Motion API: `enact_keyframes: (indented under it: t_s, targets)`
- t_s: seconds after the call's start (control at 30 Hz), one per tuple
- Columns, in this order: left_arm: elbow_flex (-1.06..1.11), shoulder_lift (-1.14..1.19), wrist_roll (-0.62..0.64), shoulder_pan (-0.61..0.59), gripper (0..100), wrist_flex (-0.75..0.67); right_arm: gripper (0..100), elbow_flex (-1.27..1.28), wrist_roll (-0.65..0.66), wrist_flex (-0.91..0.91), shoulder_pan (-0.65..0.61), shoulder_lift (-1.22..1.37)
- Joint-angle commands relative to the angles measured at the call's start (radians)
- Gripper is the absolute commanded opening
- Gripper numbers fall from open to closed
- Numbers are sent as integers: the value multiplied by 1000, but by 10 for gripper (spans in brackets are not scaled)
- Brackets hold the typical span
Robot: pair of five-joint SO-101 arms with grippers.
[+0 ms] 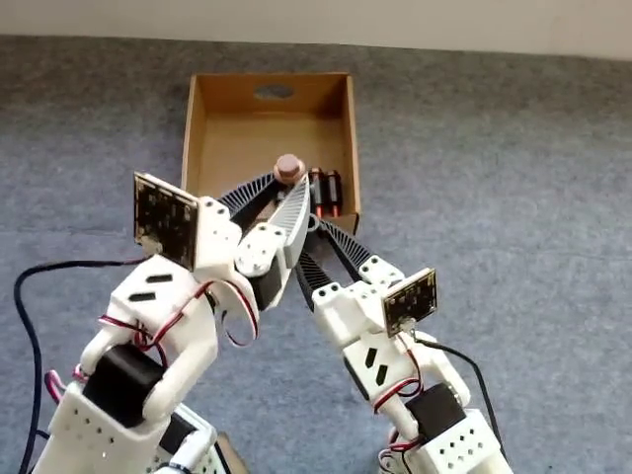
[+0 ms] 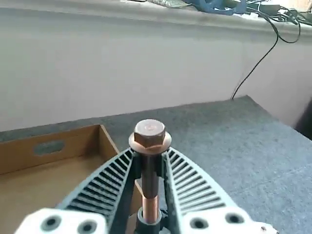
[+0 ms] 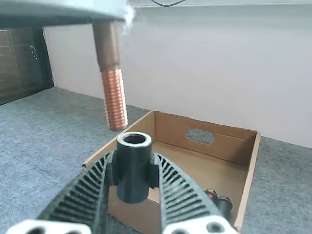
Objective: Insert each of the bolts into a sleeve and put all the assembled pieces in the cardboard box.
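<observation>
While the left gripper (image 2: pixel 149 158) is clamped on the shank of a copper-coloured bolt (image 2: pixel 149 135), head up and threaded end down, the right gripper (image 3: pixel 132 168) is closed around a black sleeve (image 3: pixel 132 155), held upright with its bore facing up. Both parts hang in the air over the near wall of the cardboard box (image 1: pixel 267 123), which sits toward the far edge of the worktop (image 1: pixel 513 178). Two assembled pieces (image 1: pixel 326 190) lie in the near right corner of the box.

Observation, right wrist view: the threaded tip hangs just above the sleeve's mouth without touching it. It appears offset to one side of the bore rather than centred. The offset in depth cannot be judged.

Assessed risks:
1. Lowering the bolt on the present line would likely land the tip on the sleeve's rim. The cause would be the sideways offset.
2. A rim strike could tilt the sleeve in its ribbed fingers or push it down through them, since the hold is only on its round sides.
3. The bolt could slide up in its grip under the same load, because it is held on a smooth shank.
4. A part dropped here may fall outside the box, as both hang right at its near wall.
</observation>
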Motion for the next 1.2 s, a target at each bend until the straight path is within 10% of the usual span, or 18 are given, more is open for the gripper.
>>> enact_keyframes:
  t_s: [0.0,1.17]
  targets:
    - [28,-30,-11,5,8,-32,5,-12,-5,-25,1,-12]
    - [99,-16,-11,13,8,-40,5,-12,-5,-25,1,-8]
